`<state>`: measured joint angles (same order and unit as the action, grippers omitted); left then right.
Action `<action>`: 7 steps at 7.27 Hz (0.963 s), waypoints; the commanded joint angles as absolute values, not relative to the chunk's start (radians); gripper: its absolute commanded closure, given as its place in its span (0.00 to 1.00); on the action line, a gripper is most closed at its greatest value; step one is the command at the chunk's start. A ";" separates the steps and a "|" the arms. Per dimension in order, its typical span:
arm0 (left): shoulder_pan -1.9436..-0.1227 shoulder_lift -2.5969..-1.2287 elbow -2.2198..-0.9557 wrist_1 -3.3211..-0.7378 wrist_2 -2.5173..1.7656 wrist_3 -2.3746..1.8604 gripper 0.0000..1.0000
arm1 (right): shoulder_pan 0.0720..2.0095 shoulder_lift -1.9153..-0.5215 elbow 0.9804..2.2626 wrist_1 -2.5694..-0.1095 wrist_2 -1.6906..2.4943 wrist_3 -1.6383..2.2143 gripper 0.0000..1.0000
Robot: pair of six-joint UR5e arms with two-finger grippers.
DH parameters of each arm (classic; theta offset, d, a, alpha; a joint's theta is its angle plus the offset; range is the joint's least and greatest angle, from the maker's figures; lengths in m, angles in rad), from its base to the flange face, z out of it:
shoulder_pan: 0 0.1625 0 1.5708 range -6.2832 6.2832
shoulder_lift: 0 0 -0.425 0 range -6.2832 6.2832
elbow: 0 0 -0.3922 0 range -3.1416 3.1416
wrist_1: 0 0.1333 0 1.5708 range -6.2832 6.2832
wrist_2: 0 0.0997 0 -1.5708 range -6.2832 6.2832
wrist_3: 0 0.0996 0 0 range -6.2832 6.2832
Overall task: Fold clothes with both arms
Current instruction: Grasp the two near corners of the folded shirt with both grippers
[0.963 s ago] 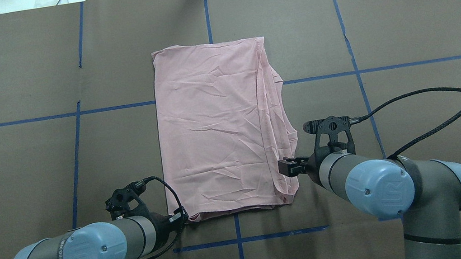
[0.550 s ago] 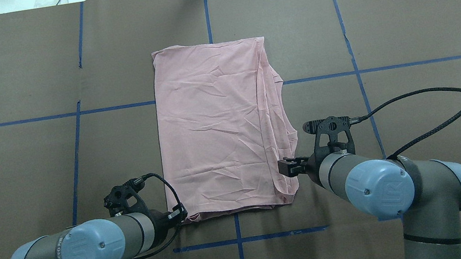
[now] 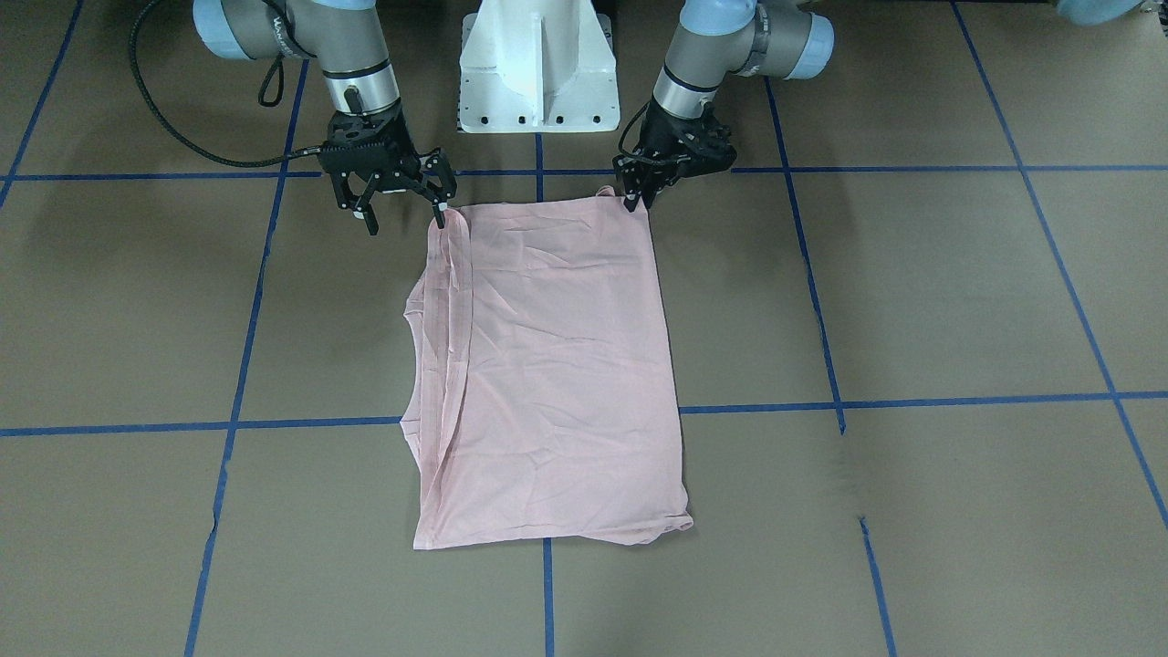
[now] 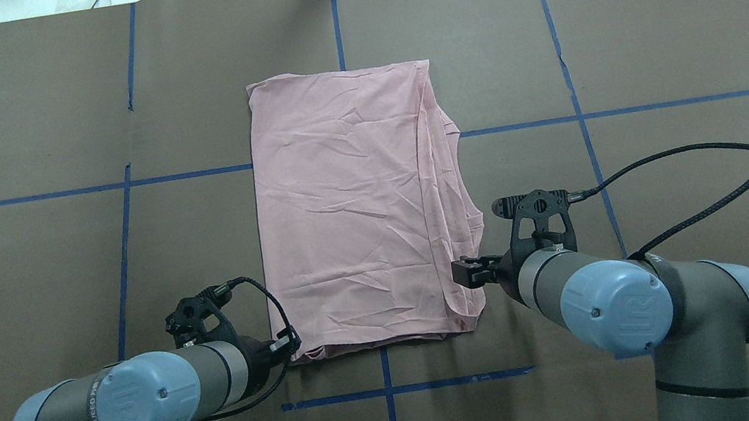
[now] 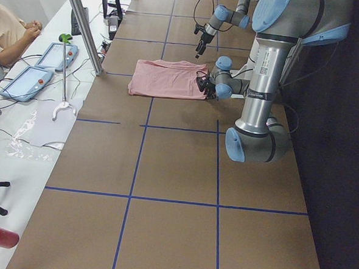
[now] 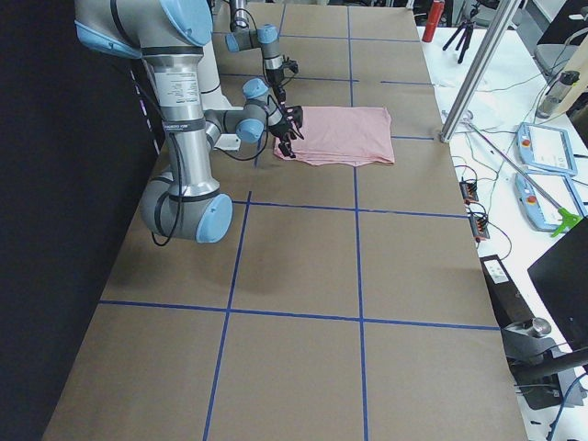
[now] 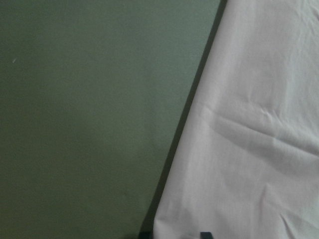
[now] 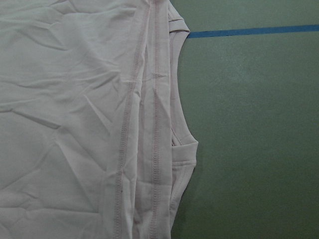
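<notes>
Brown tabletop (image 4: 23,293) w/ blue tape grid. Pink T-shirt (image 4: 352,206) lies flat mid-tabletop, folded to a long rectangle, stacked hems along its right edge, short end toward robot. Right arm (image 4: 658,317) & left arm (image 4: 150,400) reach in low at that end. Right tool (image 3: 403,219) just beside near right corner, fingers wide apart, holding nothing. Left tool (image 3: 631,199) on near left corner, fingers close together; can't tell if clamped.
</notes>
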<state>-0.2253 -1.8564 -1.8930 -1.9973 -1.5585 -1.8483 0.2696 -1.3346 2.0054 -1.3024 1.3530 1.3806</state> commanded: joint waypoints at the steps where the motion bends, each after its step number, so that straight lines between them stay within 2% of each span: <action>1: -0.221 -1.853 -1.893 -1.997 -1.559 -1.850 1.00 | 0.267 -1.333 2.003 -1.302 1.353 1.385 0.00; 2: -0.221 -1.852 -1.894 -1.997 -1.559 -1.848 1.00 | 0.253 -1.325 2.003 -1.308 1.351 1.440 0.01; 4: -0.219 -1.853 -1.894 -1.997 -1.557 -1.847 1.00 | 0.210 -1.295 2.002 -1.318 1.351 1.566 0.21; 5: -0.221 -1.853 -1.894 -1.997 -1.552 -1.847 1.00 | 0.187 -1.258 2.000 -1.391 1.353 1.644 0.26; 7: -0.221 -1.856 -1.896 -1.997 -1.536 -1.847 1.00 | 0.170 -1.130 1.956 -1.592 1.354 1.735 0.22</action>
